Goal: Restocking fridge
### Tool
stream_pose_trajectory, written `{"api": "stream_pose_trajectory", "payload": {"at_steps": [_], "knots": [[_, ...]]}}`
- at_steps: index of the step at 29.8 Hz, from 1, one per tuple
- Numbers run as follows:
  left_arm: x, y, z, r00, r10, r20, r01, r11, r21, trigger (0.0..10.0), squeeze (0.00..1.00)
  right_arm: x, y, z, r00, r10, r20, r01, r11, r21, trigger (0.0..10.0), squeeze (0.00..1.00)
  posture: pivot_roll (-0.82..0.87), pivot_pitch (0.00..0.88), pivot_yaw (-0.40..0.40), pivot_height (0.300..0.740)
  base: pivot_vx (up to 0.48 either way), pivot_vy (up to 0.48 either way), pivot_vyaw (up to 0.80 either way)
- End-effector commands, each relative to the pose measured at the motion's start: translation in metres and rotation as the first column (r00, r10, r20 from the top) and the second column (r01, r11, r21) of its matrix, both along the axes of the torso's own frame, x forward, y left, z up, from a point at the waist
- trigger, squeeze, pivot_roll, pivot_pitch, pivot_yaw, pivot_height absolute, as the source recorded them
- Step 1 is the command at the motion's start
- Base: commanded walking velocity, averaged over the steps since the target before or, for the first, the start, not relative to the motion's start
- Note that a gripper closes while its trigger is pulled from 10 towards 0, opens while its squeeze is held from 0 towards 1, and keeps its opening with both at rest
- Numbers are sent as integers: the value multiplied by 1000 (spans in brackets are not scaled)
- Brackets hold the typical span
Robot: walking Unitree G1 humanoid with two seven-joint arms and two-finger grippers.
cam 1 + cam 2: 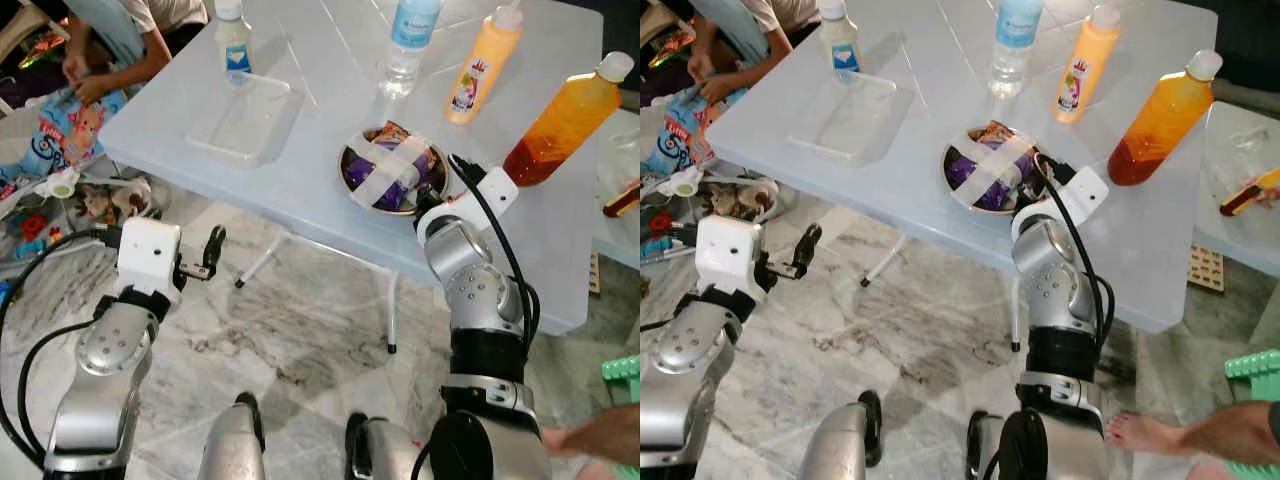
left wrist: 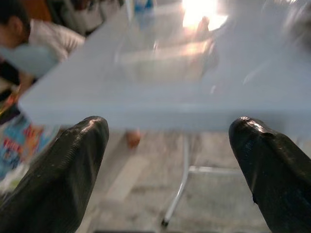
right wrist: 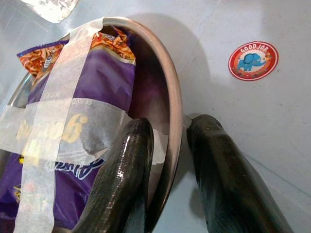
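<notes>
Now right hand (image 3: pixel 167 145) astride round steel bowl's (image 3: pixel 172 97) thin rim.

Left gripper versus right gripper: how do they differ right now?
The left gripper is held open short of the table edge, over the floor, holding nothing; the right gripper is on the table. The left's fingers stand wide apart; the right's fingers straddle the rim of the metal bowl, one inside against the taped purple packet, one outside. Both have two long black fingers.

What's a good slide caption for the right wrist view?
Right gripper straddling the rim of a metal bowl holding a taped purple snack packet, beside a round elephant sticker.
</notes>
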State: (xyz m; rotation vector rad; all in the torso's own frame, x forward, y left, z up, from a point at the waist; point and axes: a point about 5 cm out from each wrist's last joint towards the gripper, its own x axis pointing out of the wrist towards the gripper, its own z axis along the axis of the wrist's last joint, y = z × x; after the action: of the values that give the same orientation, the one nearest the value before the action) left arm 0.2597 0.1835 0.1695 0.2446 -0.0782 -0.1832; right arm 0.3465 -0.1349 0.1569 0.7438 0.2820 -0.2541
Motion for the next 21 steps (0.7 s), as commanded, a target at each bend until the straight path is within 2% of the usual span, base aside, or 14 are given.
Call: {"api": "stream_pose_trajectory", "payload": {"at_steps": [1, 8, 14, 15, 16, 21], "knots": [[-2, 1, -1, 1000, -16, -9, 16, 1000, 5, 10000, 0, -3, 14, -22, 994, 25, -103, -20, 998, 51, 10000, 0, 150, 190, -13, 740, 0, 0, 0], [2, 3, -6, 1000, 9, -27, -9, 1000, -3, 10000, 0, 0, 6, -20, 995, -8, -98, 13, 999, 51, 10000, 0, 121, 176, 3, 740, 0, 0, 0], [13, -6, -5, 998, -51, -26, 51, 999, -6, 10000, 0, 4, -9, -9, 997, -55, -52, 58, 997, 54, 10000, 0, 73, 170, 23, 740, 0, 0, 0], [14, -7, -7, 998, -57, -27, 57, 998, 1, 10000, 0, 4, -12, -10, 996, -72, -50, 75, 995, 62, 5412, 0, 73, 170, 23, 740, 0, 0, 0], [15, -6, -8, 998, -53, -29, 53, 999, -2, 10000, 0, 3, -14, -11, 995, -81, -56, 84, 994, 64, 0, 0, 66, 166, 38, 740, 0, 0, 0], [16, -6, -7, 996, -79, -43, 79, 997, -1, 10000, 0, 4, -19, -6, 992, -121, -41, 125, 988, 92, 0, 0, 60, 173, 75, 740, 0, 0, 0]]}}
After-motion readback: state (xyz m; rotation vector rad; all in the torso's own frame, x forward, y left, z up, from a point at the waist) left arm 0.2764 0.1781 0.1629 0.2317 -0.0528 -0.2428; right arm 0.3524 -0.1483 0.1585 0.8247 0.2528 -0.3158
